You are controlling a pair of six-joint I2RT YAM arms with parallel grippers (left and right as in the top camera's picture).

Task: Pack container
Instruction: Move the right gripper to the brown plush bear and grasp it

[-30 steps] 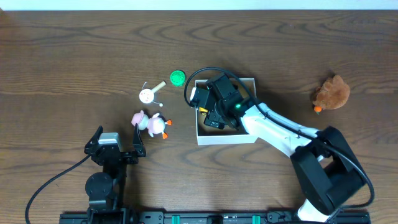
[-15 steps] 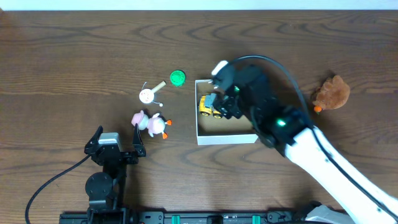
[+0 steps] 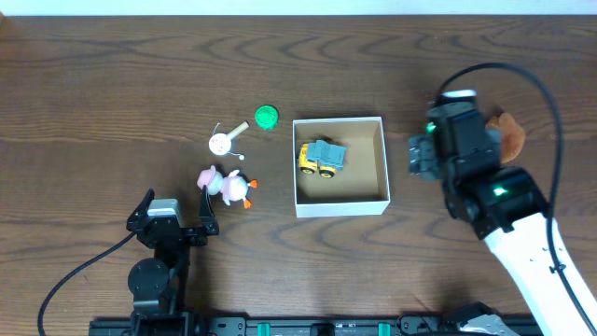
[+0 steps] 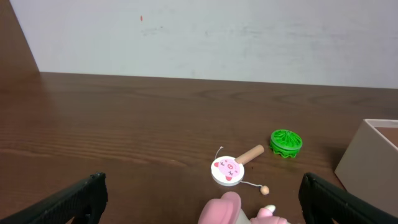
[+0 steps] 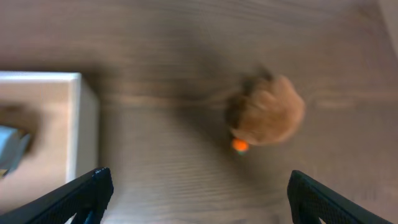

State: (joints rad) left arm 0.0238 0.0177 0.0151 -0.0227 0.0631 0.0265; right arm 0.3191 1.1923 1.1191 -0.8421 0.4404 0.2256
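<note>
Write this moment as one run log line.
container: yellow toy truck inside | right gripper: open, near brown plush | left gripper: open, empty

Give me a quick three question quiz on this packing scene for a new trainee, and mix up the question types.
1. True or false: the yellow and blue toy truck lies inside the white square cardboard box.
2. Which toy is the right pincer nearest? A) green round disc B) brown furry plush toy C) pink plush toy
3. Fill in: the right pincer's jaws stand ____.
Key: 1 true; 2 B; 3 open.
</note>
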